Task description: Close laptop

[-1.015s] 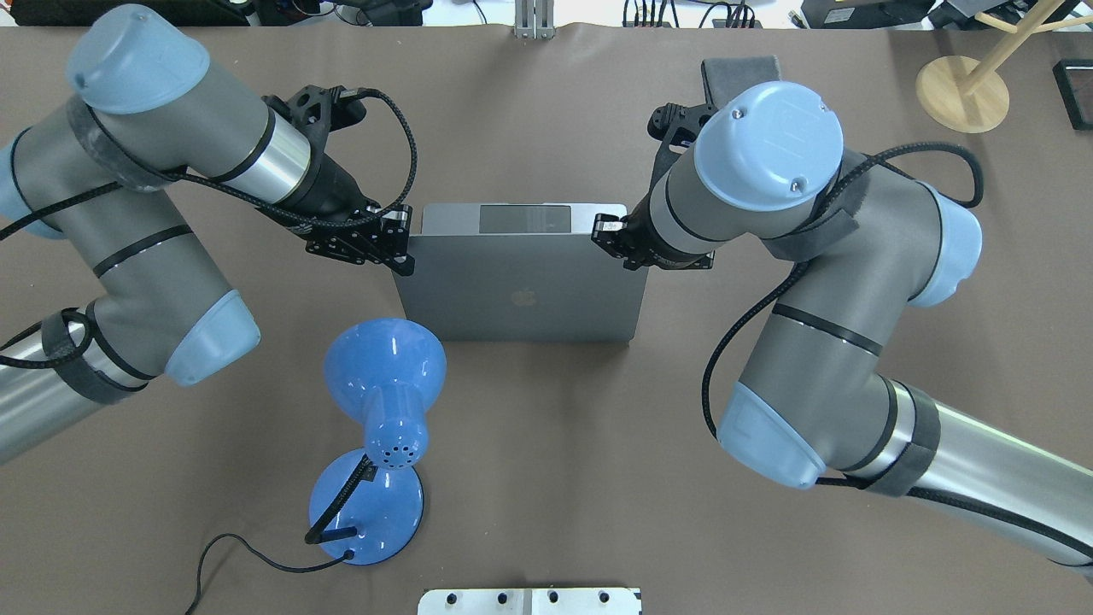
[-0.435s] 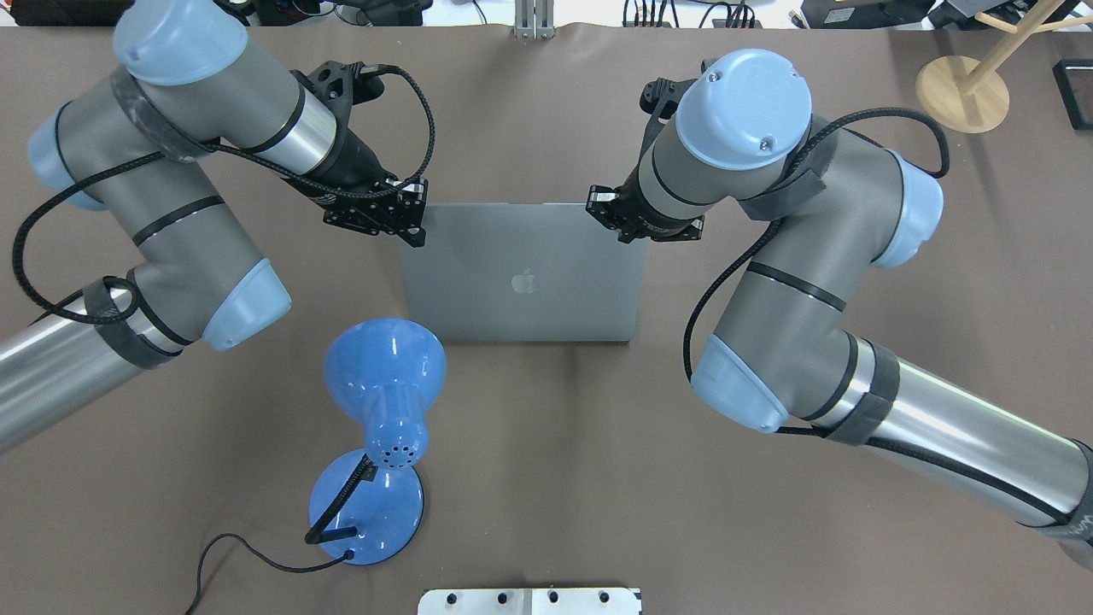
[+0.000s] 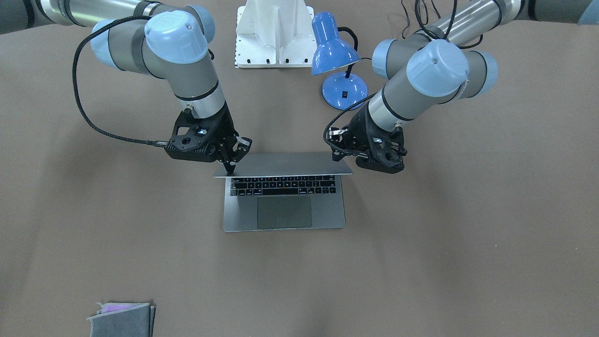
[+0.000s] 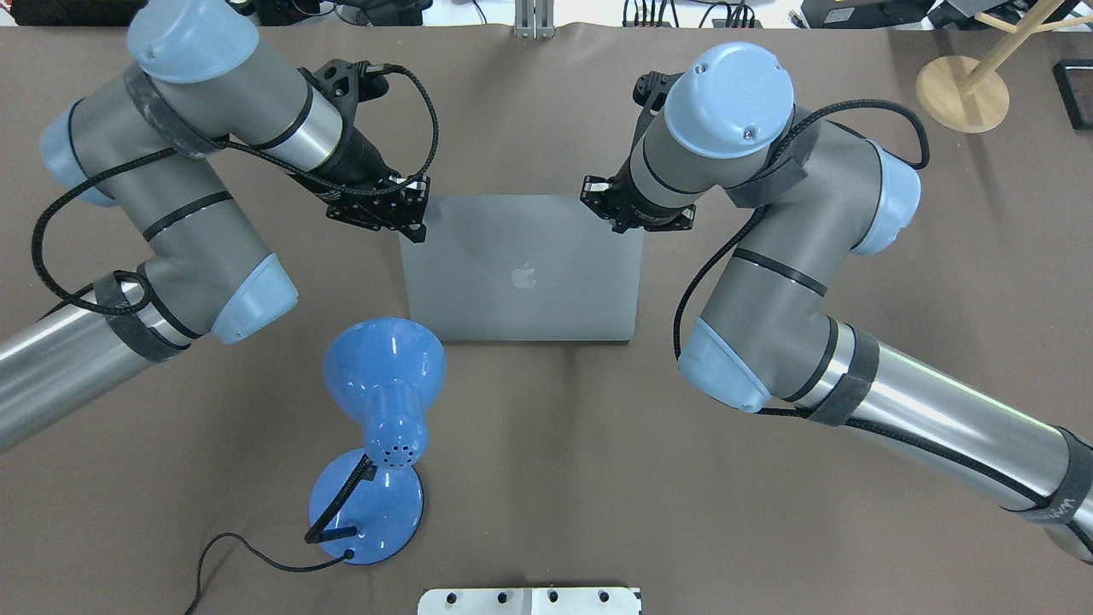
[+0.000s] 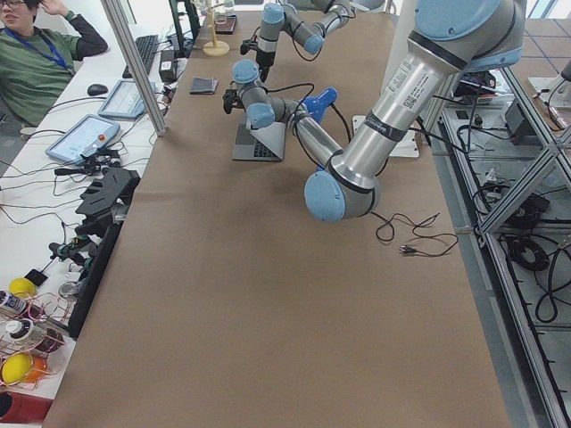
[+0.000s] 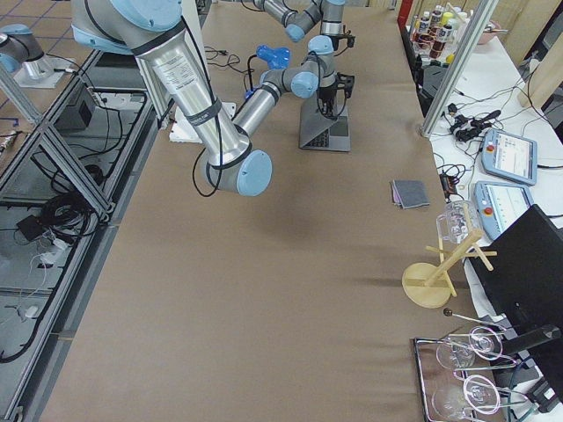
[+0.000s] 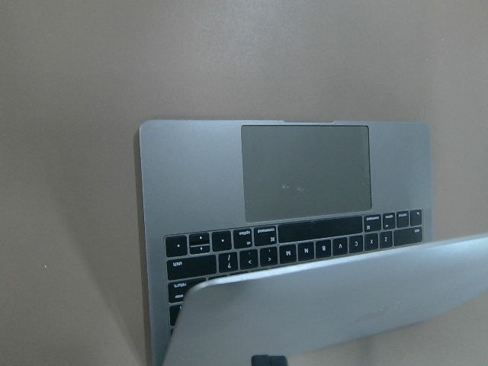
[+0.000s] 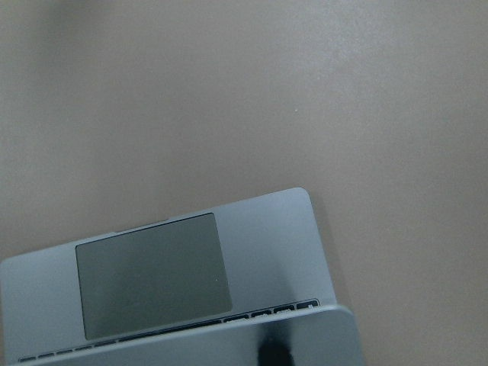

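The space-grey laptop sits mid-table with its lid tilted far down over the black keyboard; the apple logo faces up. My left gripper is shut, with its tips against the lid's top left corner. My right gripper is shut, with its tips against the lid's top right corner. In the front-facing view the right gripper touches the lid's corner and the left gripper sits at the other corner. The left wrist view shows the trackpad beyond the lid's edge. The screen is hidden.
A blue desk lamp with its cord stands near the laptop's hinge side on my left. A grey folded cloth lies far across the table. A wooden stand is at the far right corner. A white mount plate is at the robot's base.
The lid has tipped further down, away from the robot, and now covers the keyboard in the overhead view. Both grippers have moved forward with the lid's top edge.
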Available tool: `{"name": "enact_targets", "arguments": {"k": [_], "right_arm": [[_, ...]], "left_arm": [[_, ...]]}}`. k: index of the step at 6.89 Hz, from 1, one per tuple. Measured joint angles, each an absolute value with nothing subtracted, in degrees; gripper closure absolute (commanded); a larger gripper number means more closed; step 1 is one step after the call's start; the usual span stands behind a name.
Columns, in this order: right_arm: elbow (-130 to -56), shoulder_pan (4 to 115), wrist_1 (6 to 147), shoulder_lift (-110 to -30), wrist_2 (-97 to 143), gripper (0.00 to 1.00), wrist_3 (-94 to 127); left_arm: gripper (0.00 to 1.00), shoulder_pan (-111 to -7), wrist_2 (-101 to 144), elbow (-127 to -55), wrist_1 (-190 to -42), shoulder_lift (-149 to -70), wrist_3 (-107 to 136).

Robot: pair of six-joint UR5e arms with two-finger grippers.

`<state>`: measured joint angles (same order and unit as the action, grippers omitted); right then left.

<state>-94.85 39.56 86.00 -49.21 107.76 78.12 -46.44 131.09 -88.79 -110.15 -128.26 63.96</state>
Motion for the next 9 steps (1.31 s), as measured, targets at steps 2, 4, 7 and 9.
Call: {"name": "enact_targets", "arguments": {"k": [2,4,7,9], "right_arm": [[-92.4,40.0,85.4,-48.0,108.0,1.00,78.1],[-89.7,40.3,82.6,-47.7,108.2,1.00,78.0],[-85.7,40.4,81.4,-45.6,108.2,1.00,78.0],[-80.4,40.4,78.5,-43.5,108.1,1.00,78.0]], "left_arm": [[1.00,-46.5,129.7,-84.9,-110.2,-130.7,62.7],[1.00,-46.5,127.5,-81.6,-110.3,-132.7,62.1],[1.00,-46.5,124.3,-75.7,-110.7,-135.9,60.6],[1.00,-46.5,122.7,-72.8,-110.8,-137.3,59.9]]}}
